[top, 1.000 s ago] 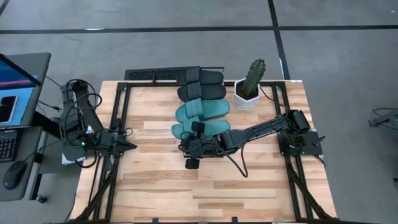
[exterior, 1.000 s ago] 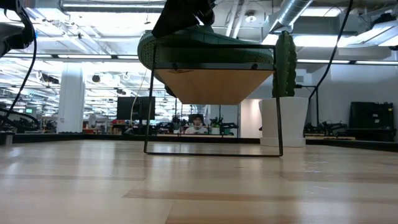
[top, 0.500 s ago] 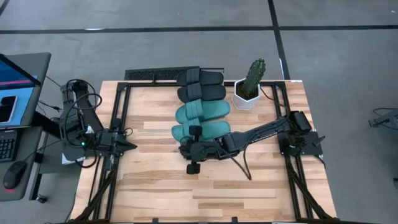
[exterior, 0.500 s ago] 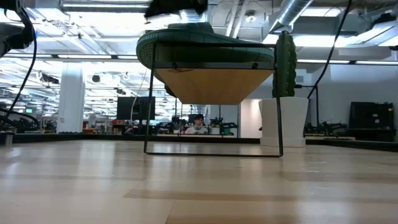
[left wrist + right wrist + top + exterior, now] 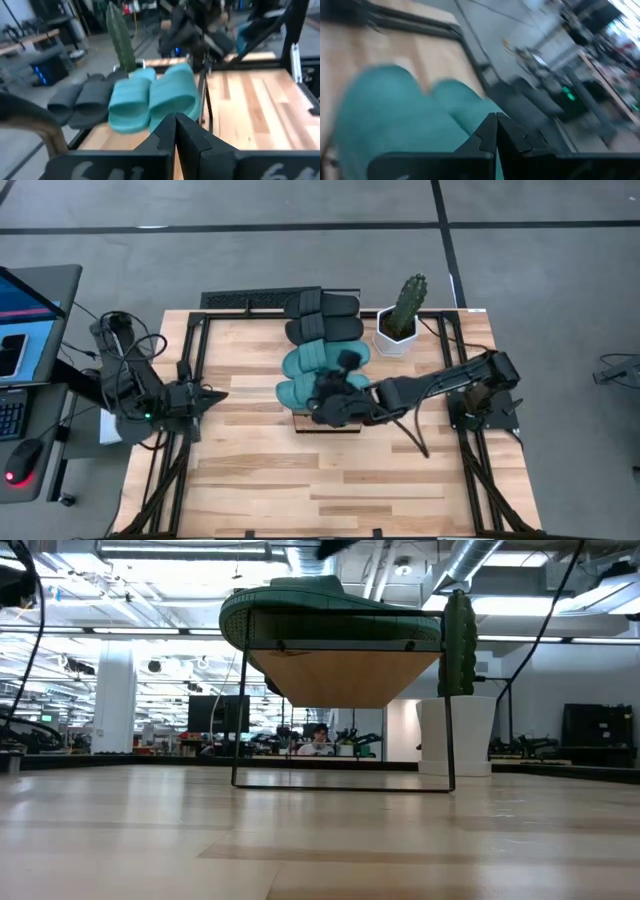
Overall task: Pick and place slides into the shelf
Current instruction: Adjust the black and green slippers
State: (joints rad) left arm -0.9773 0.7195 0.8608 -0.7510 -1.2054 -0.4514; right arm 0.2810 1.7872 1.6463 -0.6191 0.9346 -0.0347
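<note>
High view: four slides are shown side by side on the shelf (image 5: 327, 424), which stands near the middle of the table (image 5: 250, 480) toward its far edge. The two black slides (image 5: 324, 317) lie at the shelf's far end, the two teal slides (image 5: 322, 360) at its near end (only a strip of the plank shows beyond the nearest teal one). The right gripper (image 5: 322, 406) is seen above the nearest teal slide, empty, its fingers pressed together. The left gripper (image 5: 216, 396) is held over the table's left edge, tip toward the shelf and well apart from it, fingers likewise together and holding nothing. A potted cactus (image 5: 404, 318) stands at the table's far right corner, just beside the black slides.

Low view: the shelf (image 5: 340, 675) is seen end-on on its black frame, a teal slide (image 5: 330, 610) on top, the cactus (image 5: 458, 650) to its right.

Left wrist view: the closed fingers (image 5: 175, 135) point at the teal slides (image 5: 150, 97), with the black slides (image 5: 82, 100) beyond.
</note>
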